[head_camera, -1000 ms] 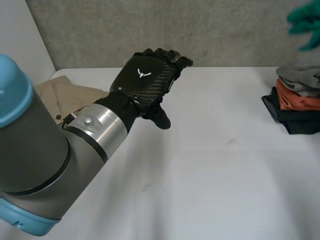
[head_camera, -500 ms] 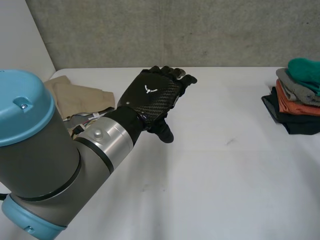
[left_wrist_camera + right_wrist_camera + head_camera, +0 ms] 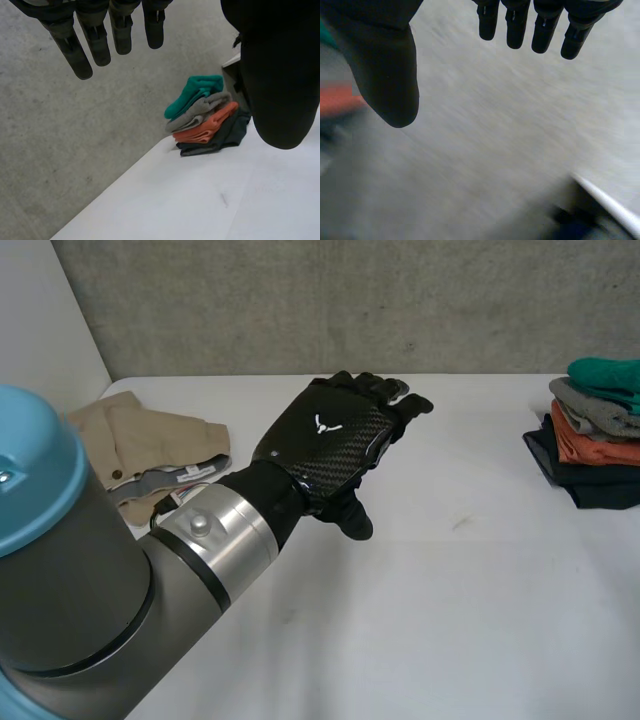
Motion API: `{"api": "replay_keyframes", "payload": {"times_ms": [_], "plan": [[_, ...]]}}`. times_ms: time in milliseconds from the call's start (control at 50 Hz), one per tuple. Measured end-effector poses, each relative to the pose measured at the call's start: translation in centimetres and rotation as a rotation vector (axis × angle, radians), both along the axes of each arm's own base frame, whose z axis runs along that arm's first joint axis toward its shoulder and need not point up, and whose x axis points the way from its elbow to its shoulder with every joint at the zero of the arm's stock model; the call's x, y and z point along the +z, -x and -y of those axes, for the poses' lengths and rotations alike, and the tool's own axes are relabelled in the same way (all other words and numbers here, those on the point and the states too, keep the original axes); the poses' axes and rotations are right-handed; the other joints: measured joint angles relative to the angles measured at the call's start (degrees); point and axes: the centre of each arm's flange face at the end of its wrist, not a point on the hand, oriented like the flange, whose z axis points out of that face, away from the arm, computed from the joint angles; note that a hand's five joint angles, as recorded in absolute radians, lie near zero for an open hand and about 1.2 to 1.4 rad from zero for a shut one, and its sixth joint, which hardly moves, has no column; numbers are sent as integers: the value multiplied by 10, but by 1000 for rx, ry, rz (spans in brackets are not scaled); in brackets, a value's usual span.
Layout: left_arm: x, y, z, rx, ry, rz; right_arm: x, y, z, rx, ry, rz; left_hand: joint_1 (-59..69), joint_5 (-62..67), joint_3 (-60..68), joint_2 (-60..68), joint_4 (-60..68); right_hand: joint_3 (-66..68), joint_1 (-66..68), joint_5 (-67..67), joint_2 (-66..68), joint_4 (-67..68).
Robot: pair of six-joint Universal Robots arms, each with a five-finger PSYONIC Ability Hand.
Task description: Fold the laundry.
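Left hand [image 3: 335, 435]: held above the middle of the table [image 3: 430, 620], back side up. It is well apart from both lots of laundry.
Left hand, state: released. In its wrist view the fingers [image 3: 82, 55] are straight and stand away from the thumb [image 3: 277, 85], with nothing between them.
Left arm [image 3: 110, 610]: reaches in from the near left, grey with a light-blue cap.
Right hand [image 3: 387, 65]: released too. In its own wrist view the fingers [image 3: 540, 25] are straight, the thumb is off to one side, and it holds nothing. What lies behind it is too blurred to make out.
Beige garment [image 3: 140, 435]: lies unfolded and rumpled at the far left of the table, beside the left arm. A grey inner band shows along its near edge. Neither hand touches it.
Stack of folded clothes [image 3: 595, 440]: sits at the right edge of the table, near the wall [image 3: 300, 300]. It has a teal piece [image 3: 608, 373] on top, then a grey piece [image 3: 590, 405], an orange piece [image 3: 598, 445] and a dark piece [image 3: 590, 485] at the bottom.
Stack from the left wrist: the same pile [image 3: 207, 117] lies beyond the fingertips, its layers slightly fanned, at the table's far edge by the wall.
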Motion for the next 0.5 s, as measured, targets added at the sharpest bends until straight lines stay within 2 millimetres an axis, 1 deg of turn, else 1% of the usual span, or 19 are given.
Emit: {"api": "replay_keyframes", "payload": {"times_ms": [20,40,60,120,160,180,200,220,240,260,280,320,340,360,380,400,440,480,500], "plan": [[0,0,0,-1,1,-1,4,5,-2,-36,-2,-24,0,0,0,0,0,0,0,0,0,0],[2,-1,-2,-5,4,-4,14,14,-5,-122,-3,-82,0,0,0,0,0,0,0,0,0,0],[4,-1,-3,-7,7,-7,22,19,-7,-181,1,-121,0,0,0,0,0,0,0,0,0,0],[7,-2,-4,-9,14,-14,38,21,-8,-254,28,-172,0,0,0,0,0,0,0,0,0,0],[11,-4,-5,-7,23,-24,61,9,-9,-283,99,-205,0,0,0,0,0,0,0,0,0,0],[14,-4,-5,-5,29,-29,74,-4,-9,-268,145,-209,0,0,0,-1,0,0,0,0,0,0],[15,-5,-5,-4,33,-33,82,-13,-10,-251,176,-209,0,0,0,-1,0,0,0,0,0,0],[19,-6,-5,1,43,-43,99,-35,-12,-202,240,-203,0,-1,0,-1,0,0,0,0,0,0],[20,-6,-5,3,47,-46,104,-43,-14,-180,262,-198,0,-1,0,-1,0,0,0,0,0,0],[23,-7,-4,9,56,-54,114,-62,-17,-125,307,-188,0,-1,0,-1,0,0,0,0,0,0],[27,-9,-2,22,70,-66,129,-92,-26,-31,372,-170,0,-1,0,-1,0,0,0,0,0,0],[32,-12,3,47,91,-82,141,-130,-39,103,436,-146,0,-1,-1,-1,-1,0,0,0,-1,0],[34,-14,7,68,104,-92,144,-153,-48,193,463,-133,0,-1,-5,-2,-3,0,0,0,-1,0],[37,-18,15,103,123,-104,145,-179,-60,302,487,-120,0,-1,-5,-2,-4,0,0,0,-1,0],[38,-19,17,116,129,-108,145,-189,-65,344,492,-116,0,-1,-5,-2,-4,0,0,0,-1,0],[41,-26,30,166,152,-122,141,-215,-78,453,498,-106,0,-1,-5,-2,-4,0,0,0,-1,0],[45,-38,52,251,186,-139,131,-251,-99,615,488,-94,0,-1,-5,-2,-4,0,0,0,-1,0],[46,-58,85,364,228,-150,112,-291,-126,793,452,-80,0,-1,-5,-2,-4,0,0,0,-2,0],[46,-64,94,395,237,-150,107,-300,-133,836,439,-77,0,-1,-5,-2,-4,0,0,0,-2,0]]}}
